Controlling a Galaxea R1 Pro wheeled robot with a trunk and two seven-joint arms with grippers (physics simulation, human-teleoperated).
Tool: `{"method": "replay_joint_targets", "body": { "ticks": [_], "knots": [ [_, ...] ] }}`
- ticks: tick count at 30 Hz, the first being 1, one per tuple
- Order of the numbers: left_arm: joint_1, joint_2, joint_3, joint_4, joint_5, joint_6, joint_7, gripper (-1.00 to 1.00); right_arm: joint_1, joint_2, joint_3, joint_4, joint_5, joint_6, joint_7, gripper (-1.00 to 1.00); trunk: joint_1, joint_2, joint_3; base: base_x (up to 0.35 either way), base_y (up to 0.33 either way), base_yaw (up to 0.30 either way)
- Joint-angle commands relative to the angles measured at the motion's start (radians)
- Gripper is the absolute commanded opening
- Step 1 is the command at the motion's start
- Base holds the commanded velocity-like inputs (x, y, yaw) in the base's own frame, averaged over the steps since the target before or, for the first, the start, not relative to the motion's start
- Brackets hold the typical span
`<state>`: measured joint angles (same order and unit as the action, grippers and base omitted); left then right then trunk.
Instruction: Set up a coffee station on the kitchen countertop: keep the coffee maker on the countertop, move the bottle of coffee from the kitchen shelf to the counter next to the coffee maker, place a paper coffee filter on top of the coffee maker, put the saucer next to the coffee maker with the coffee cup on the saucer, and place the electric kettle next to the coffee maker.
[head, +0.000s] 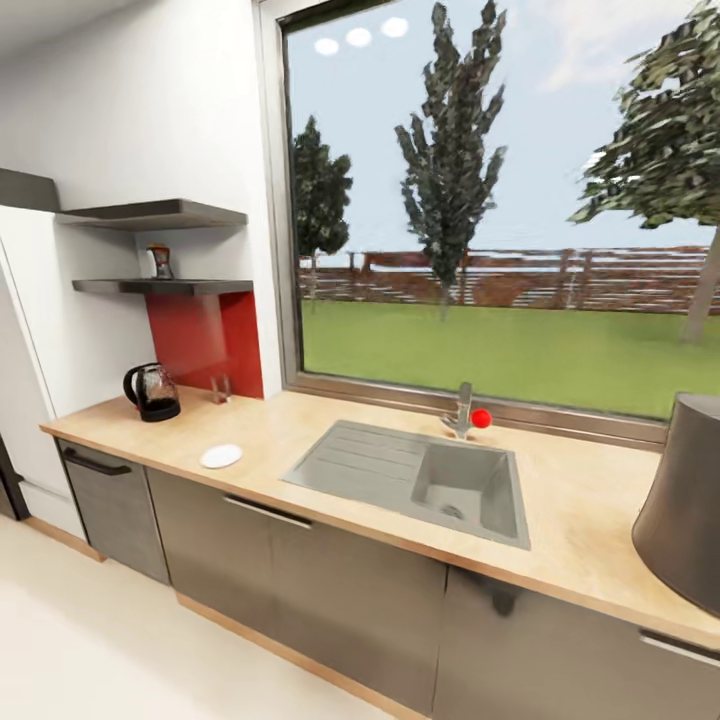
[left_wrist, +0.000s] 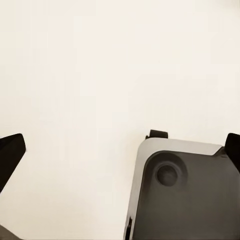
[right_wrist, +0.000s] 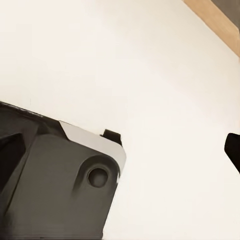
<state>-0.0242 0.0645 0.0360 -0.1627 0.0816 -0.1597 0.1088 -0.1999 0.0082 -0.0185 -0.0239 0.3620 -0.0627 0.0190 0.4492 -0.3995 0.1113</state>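
- Nearest the head camera is the coffee maker (head: 685, 500), a tall dark-grey cylinder standing at the right end of the kitchen countertop (head: 560, 500), close to its front edge. It looks heavy and stable and, by the task, should be left where it is.
- Far off at the left end, the electric kettle (head: 152, 391) sits near the back edge. Its glass body is probably fragile and slick, so the black loop handle looks like the safest hold.
- Just beside it toward the window stands a small clear glass (head: 220, 388), against the red backsplash (head: 205, 340).
- Above them, on the lower kitchen shelf (head: 165, 286), stands what looks like the bottle of coffee (head: 160, 261). It is small, rigid and likely light; a grip round the body seems best.
- A white saucer (head: 221, 456) lies flat near the front edge, left of the sink (head: 415, 480). It is thin and hard to lift flat; taking it by the rim looks wisest.
- Both wrist views look down on pale floor (left_wrist: 100, 75) and the robot's grey base (left_wrist: 185, 195), so the arms appear to hang low at its sides.
- The left gripper (left_wrist: 120, 150) has dark fingertips at opposite edges, spread wide, holding nothing. Of the right gripper both fingertips show; it too is spread wide.
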Motion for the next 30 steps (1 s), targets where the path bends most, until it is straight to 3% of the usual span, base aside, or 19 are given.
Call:
{"method": "replay_joint_targets", "body": {
  "ticks": [1,6,11,21,30],
  "knots": [
    [0.0,0.0,0.001,0.001,0.009,-0.004,-0.001,1.0,0.005,0.0,-0.002,0.001,0.004,-0.002,0.003,1.0,0.001,0.0,0.0,0.279,0.238,0.0],
    [0.006,0.004,-0.001,0.002,0.007,-0.004,-0.001,1.0,0.03,0.001,-0.002,0.001,0.004,-0.003,0.002,1.0,0.001,0.0,0.0,0.252,0.255,0.0],
    [0.006,0.006,-0.001,0.002,0.004,-0.003,-0.001,1.0,0.053,0.018,-0.003,-0.001,0.002,-0.003,0.001,1.0,0.001,0.0,0.0,0.18,0.295,0.0],
    [0.004,-0.001,-0.001,0.002,0.006,-0.004,-0.001,1.0,0.056,0.077,-0.006,-0.002,-0.002,-0.008,0.0,1.0,0.001,0.0,0.0,0.127,0.317,0.0],
    [0.004,0.005,0.001,0.002,0.006,-0.003,-0.001,1.0,0.064,0.063,-0.006,-0.002,-0.013,-0.008,-0.005,1.0,0.001,0.0,0.0,0.121,0.322,0.0]
  ]
}}
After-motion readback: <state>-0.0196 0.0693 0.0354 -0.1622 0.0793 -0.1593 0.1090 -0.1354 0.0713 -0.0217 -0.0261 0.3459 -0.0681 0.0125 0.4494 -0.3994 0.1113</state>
